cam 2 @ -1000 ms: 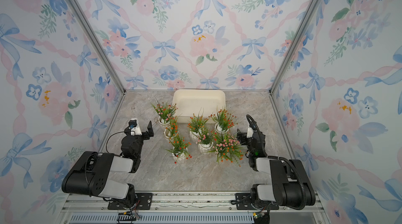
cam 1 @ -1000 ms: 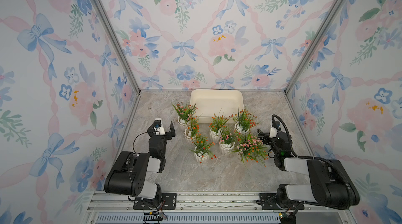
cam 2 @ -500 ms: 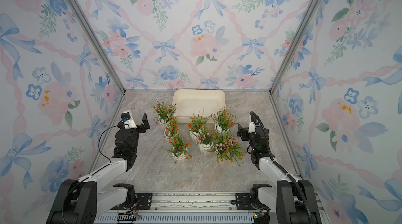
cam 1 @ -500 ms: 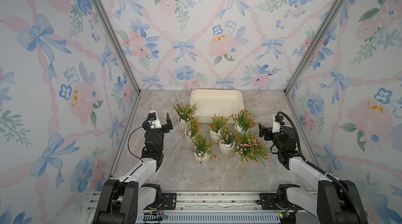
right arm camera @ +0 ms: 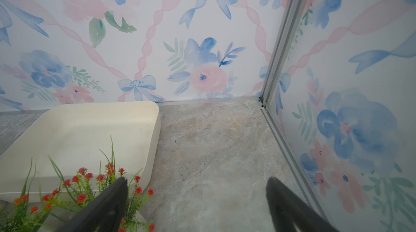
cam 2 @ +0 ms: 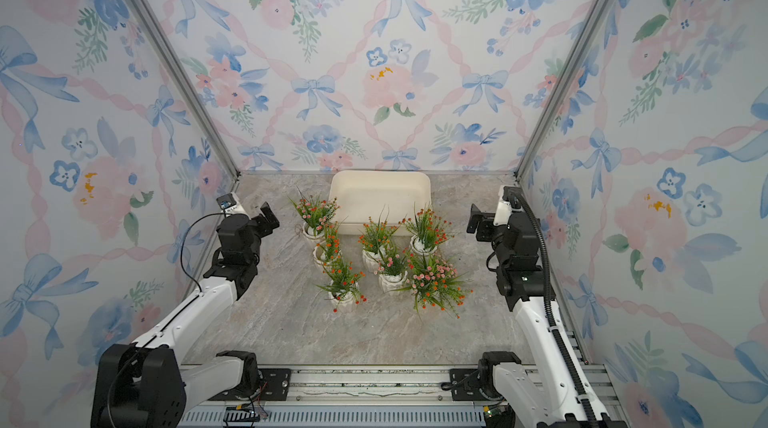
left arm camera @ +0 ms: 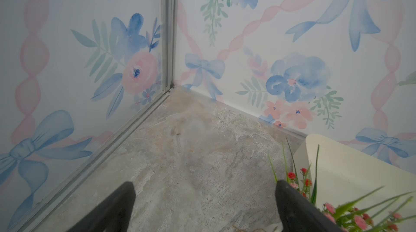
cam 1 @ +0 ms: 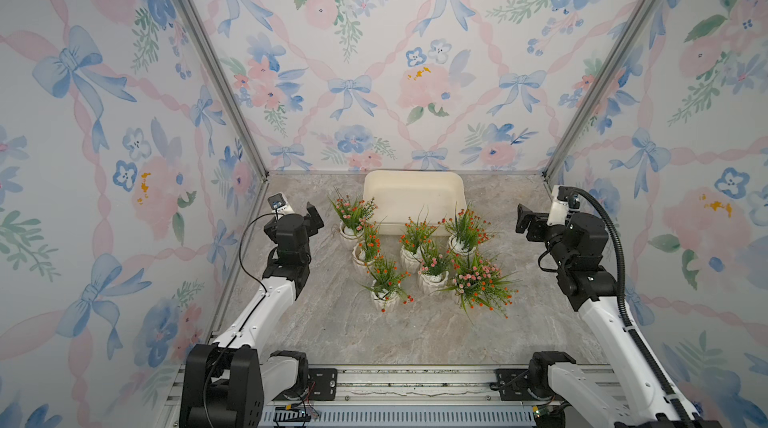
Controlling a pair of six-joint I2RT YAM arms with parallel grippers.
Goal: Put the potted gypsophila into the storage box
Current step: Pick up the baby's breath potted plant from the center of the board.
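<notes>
1. left gripper (left arm camera: 204, 183): fingers released, grasping nothing.
2. right gripper (right arm camera: 197, 179): fingers released, grasping nothing.
3. small white ribbed pots of green gypsophila sprigs (cam 1: 433, 279): between both finger pairs.
4. shallow cream-white plastic storage box (cam 1: 413, 175): just beyond the pots.

Seven small white ribbed gypsophila pots (cam 1: 432, 278) stand in a tight cluster mid-tabletop (cam 1: 415, 334), their green sprigs carrying orange, red or pink blossoms. Just behind them lies the box (cam 1: 413, 197), a shallow cream tub with rounded corners. The rearmost sprigs overlap its front rim.
</notes>
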